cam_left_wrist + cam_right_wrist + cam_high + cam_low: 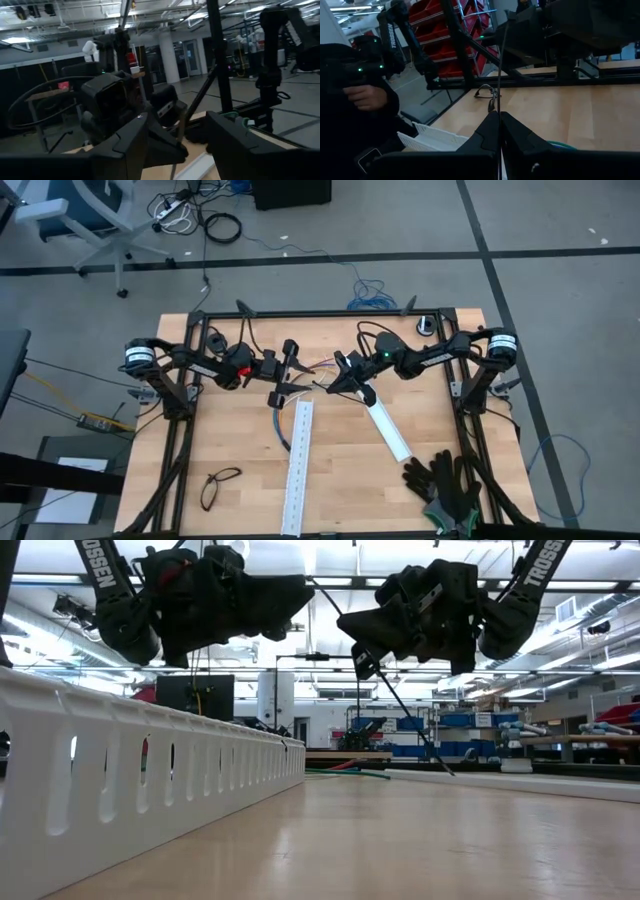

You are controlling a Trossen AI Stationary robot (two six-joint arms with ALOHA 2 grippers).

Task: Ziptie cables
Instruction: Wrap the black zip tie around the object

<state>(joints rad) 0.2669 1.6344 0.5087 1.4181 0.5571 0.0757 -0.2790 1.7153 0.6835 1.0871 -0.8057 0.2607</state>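
Hovering above the cables in the high view, left gripper half-open and nearer, their length running alongside the upright white rail; clamping a thin black ziptie in the right wrist view, right gripper closed.

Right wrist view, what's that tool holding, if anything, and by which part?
The right tool is shut on a thin black zip tie, pinching it part-way along; the strip stands up from the closed fingertips. Its top end is free.

light: bright ceiling strips, even | shadows: soft | glare: low view backlit | blur: wrist foregrounds soft
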